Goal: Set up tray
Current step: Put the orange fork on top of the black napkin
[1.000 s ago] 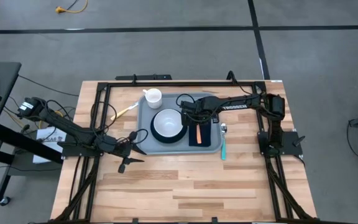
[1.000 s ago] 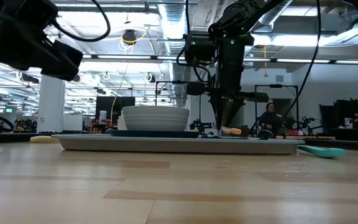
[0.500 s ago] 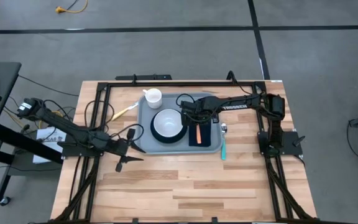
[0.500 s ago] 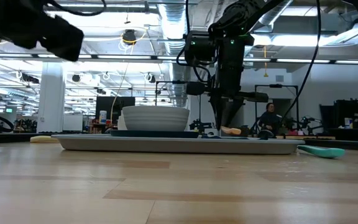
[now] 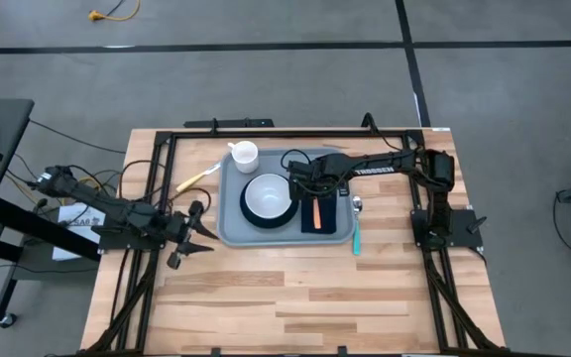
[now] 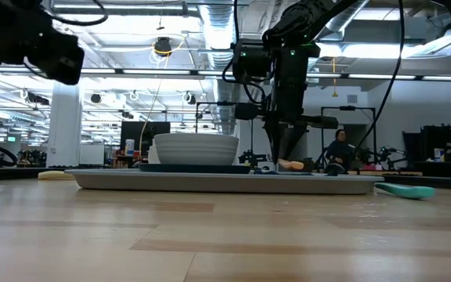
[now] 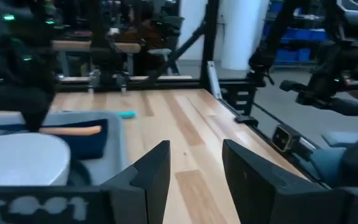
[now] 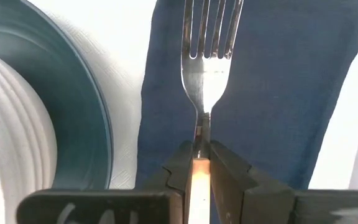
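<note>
The light grey-blue tray (image 5: 231, 226) lies on the far middle of the table. On it stand a white bowl (image 5: 268, 193) on a dark plate, a white cup (image 5: 244, 154) in the far left corner, and a navy cloth (image 5: 337, 213) at the right. An orange-handled fork (image 5: 317, 213) lies lengthwise over the cloth, tines toward the far edge. My right gripper (image 5: 312, 190) points down, shut on it. My left gripper (image 5: 188, 243) stands open and level, left of the tray, with nothing between its fingers (image 7: 148, 174). My right gripper pinches the fork between its two fingers where the orange handle meets the metal neck (image 8: 199, 163). The fingers come from above and lie across the fork. The fork lies about level, low over the navy cloth (image 8: 278, 93); whether it rests on the cloth I cannot tell.
A yellow-handled utensil (image 5: 196, 178) lies on the table left of the tray. A teal-handled one (image 5: 357, 238) lies right of the tray. A black frame (image 5: 266, 132) runs along the table's far and side edges. Bare wood (image 5: 295, 297) fills the near half. A person (image 6: 339, 149) sits in the room behind.
My left gripper has drawn back toward the table's left edge, away from the tray, rising a little and staying open. My right gripper and the fork have kept still.
</note>
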